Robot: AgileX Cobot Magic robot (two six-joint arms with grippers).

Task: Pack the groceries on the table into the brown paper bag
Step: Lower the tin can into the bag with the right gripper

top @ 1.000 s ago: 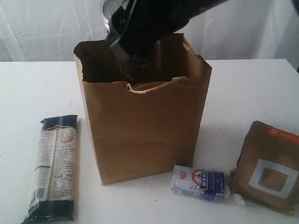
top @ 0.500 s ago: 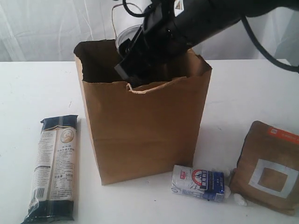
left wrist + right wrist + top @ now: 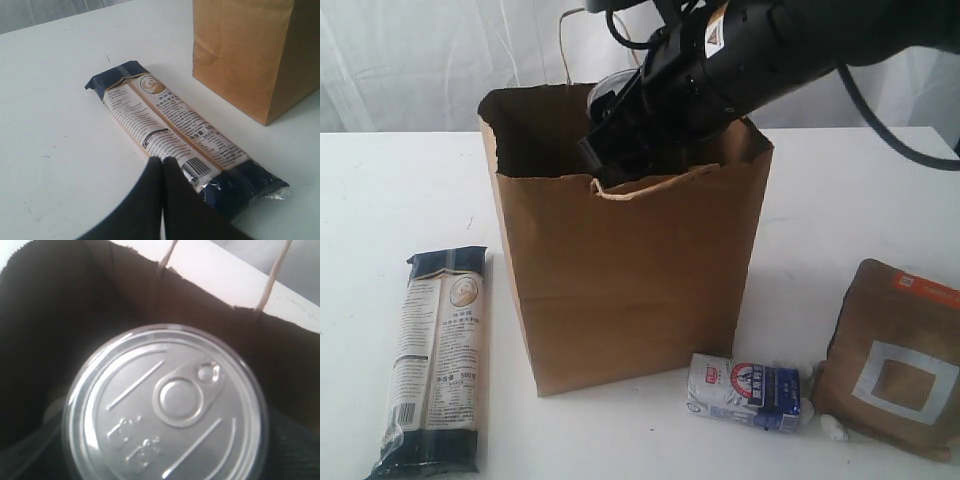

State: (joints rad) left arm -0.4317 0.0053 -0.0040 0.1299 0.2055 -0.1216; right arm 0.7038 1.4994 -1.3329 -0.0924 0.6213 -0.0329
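Note:
The brown paper bag (image 3: 630, 280) stands open in the middle of the table (image 3: 400, 200). My right gripper (image 3: 620, 150) reaches into the bag's mouth, shut on the silver pull-tab can (image 3: 165, 405), whose lid fills the right wrist view with the dark inside of the bag (image 3: 125, 285) around it. The long dark-blue noodle packet (image 3: 435, 360) lies flat to the left of the bag. My left gripper (image 3: 161, 161) is shut and empty, hovering over one end of the noodle packet (image 3: 175, 125). It does not show in the exterior view.
A small white-blue packet (image 3: 745, 392) lies at the bag's front right corner. A brown windowed pouch (image 3: 895, 360) with an orange label lies further right. The bag's paper loop handles (image 3: 267, 282) stand up at its rim. A white curtain hangs behind.
My right arm has come down with the can, from above the bag's back rim into its mouth. The left gripper and the items on the table have not moved.

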